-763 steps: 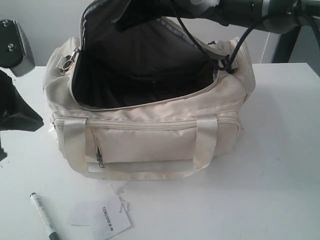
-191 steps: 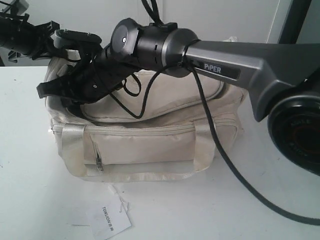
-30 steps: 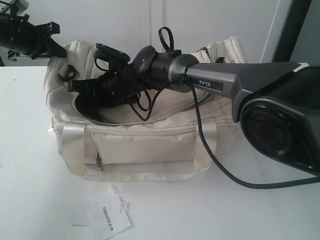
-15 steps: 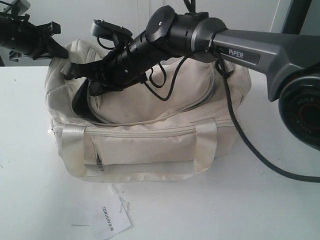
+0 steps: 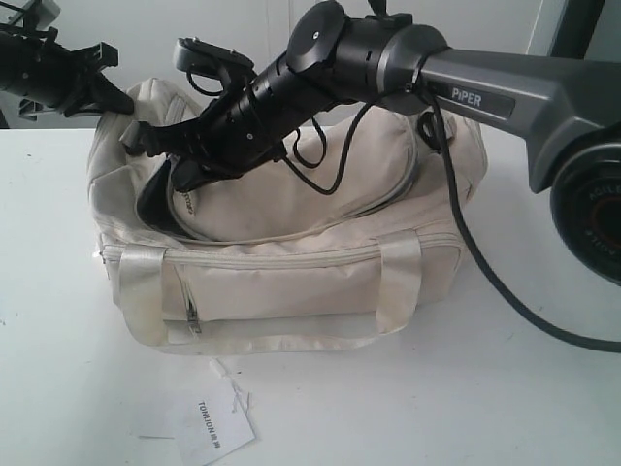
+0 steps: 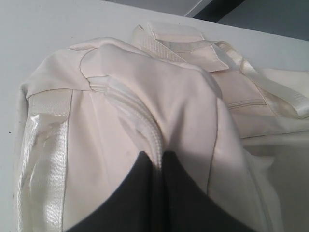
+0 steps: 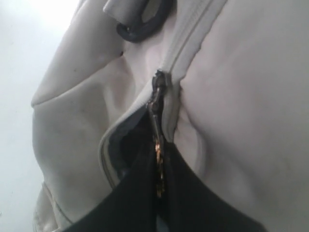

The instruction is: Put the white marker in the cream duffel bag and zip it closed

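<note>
Between right gripper tips, pinched tight: zip pull. Ahead, left gripper clamps bag end. Marker unseen (inside, I judge). Zip mostly shut; short gap beneath my fingers left to close.

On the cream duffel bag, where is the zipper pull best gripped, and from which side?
Pinch the zipper pull by its tab, across the flat faces, approaching from the unzipped end of the cream duffel bag, in line with the track. The tab trails toward that gap, as the right claw has it.
</note>
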`<act>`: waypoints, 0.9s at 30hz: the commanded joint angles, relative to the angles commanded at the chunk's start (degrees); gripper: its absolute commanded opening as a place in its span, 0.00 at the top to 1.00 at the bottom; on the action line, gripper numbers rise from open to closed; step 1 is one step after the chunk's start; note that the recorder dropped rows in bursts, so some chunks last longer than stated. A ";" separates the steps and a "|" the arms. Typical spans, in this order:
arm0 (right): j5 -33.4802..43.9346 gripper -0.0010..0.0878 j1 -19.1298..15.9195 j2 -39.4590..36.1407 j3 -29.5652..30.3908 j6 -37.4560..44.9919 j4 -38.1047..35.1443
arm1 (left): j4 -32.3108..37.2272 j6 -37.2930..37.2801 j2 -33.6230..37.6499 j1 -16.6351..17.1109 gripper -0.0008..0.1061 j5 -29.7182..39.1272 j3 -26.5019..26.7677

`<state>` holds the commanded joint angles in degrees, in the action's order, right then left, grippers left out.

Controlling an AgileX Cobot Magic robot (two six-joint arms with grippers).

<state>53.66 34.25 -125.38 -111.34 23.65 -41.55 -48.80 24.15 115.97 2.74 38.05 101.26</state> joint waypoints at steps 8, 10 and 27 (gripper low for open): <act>1.22 0.99 0.00 0.35 0.00 0.38 -0.24 | 0.00 0.00 0.00 0.00 0.99 0.00 0.00; 1.48 0.99 0.00 0.72 0.00 0.75 -0.13 | 0.00 0.00 0.00 0.00 0.99 0.00 0.00; 2.63 0.99 0.00 3.39 0.00 1.64 -0.24 | 0.00 0.00 0.00 0.00 0.99 -0.12 0.00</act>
<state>56.29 34.25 -121.99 -111.34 25.29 -41.79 -48.80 24.15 115.97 2.74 37.93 101.26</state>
